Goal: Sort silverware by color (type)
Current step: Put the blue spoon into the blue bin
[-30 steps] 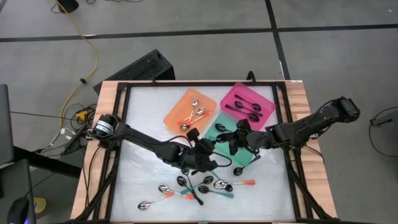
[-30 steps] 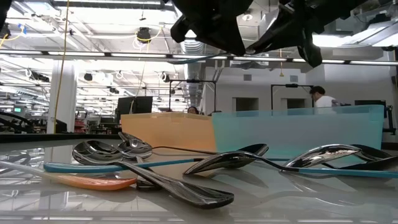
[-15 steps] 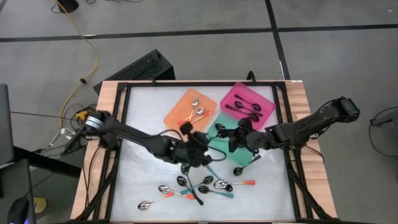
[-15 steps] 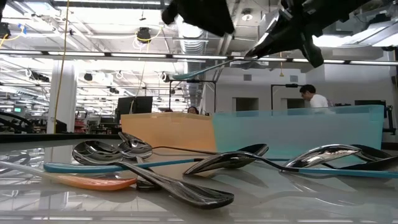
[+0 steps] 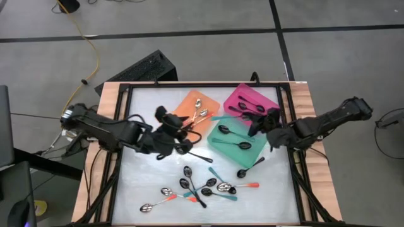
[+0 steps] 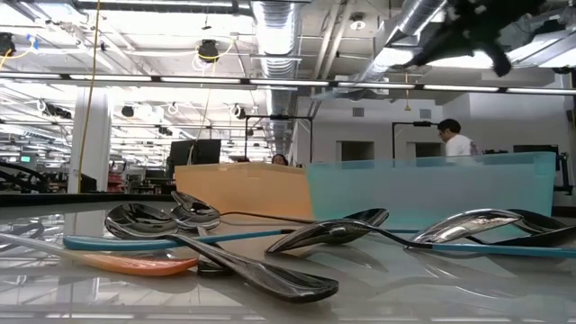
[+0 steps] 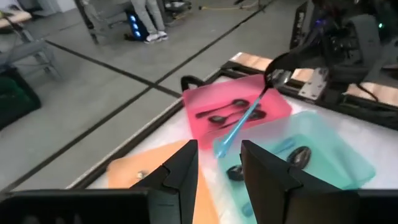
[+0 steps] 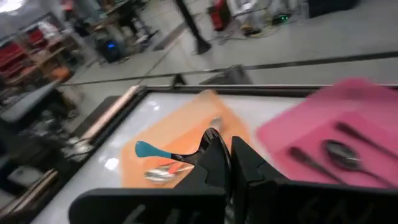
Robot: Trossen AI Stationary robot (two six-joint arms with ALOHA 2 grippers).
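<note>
While the right gripper (image 5: 254, 123) clenches a teal-handled spoon (image 7: 250, 107) above the trays, the left gripper (image 7: 217, 169) jaws stand released.

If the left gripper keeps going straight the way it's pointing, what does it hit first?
Probably the teal-handled spoon held up by the right gripper. It hangs straight ahead of the open left gripper, above the teal tray and pink tray; depth is unclear.

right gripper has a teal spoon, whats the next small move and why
Probably carry it over the teal tray and let go. The right gripper is shut on a teal-handled spoon, held up near the pink tray, which holds black spoons. The left gripper is open and empty by the orange tray.
</note>
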